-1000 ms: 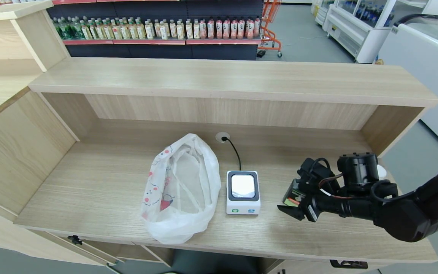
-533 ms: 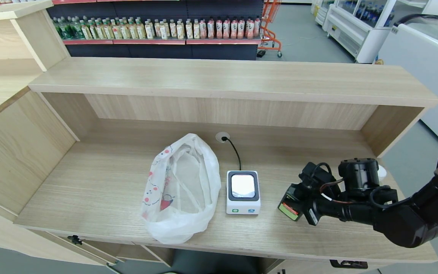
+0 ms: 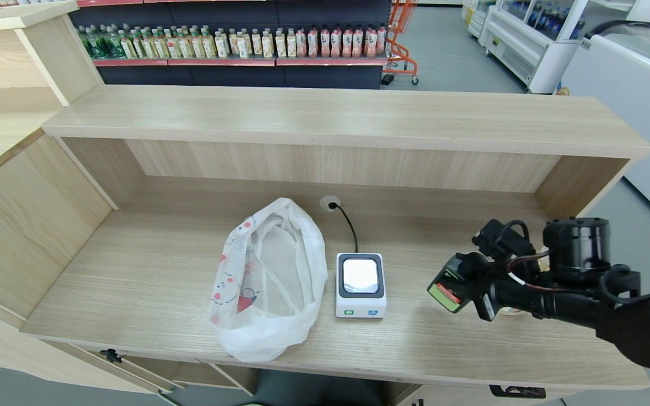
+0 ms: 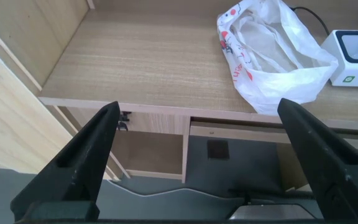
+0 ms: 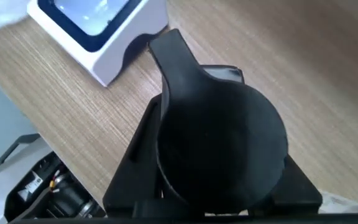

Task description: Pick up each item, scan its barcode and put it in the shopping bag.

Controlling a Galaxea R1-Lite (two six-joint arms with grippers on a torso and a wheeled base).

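Right claw (image 3: 450, 286) first: you have it clamped on a small pack (image 3: 443, 294), held up clear of the wood with the arm coming in from the right. Your left claw (image 4: 199, 111) is held up, in front of and above the front edge of the counter, with its two fingers (image 4: 82, 168) spread wide apart and nothing between them.

Under the right claw runs the wooden counter (image 3: 150, 276), the biggest thing before you. It stretches away to the claw's left and on behind it to a raised back wall topped by a shelf.

Well apart from the right claw, to its left, sits the white plastic shopping bag (image 3: 268, 276) with red cartoon prints. It is slumped on the counter with its mouth gaping upward. You cannot tell what lies inside.

Between that bag and the right claw stands the scanner (image 3: 360, 285), a white box with a pale glass window facing up. It is just beside the bag and near the claw, though the claw is not over it.

A thin black cable (image 3: 349, 225) runs from the scanner's far side to a round hole in the counter.

Last, the pack: it shows a green edge and a red label, tilted toward the scanner's side.
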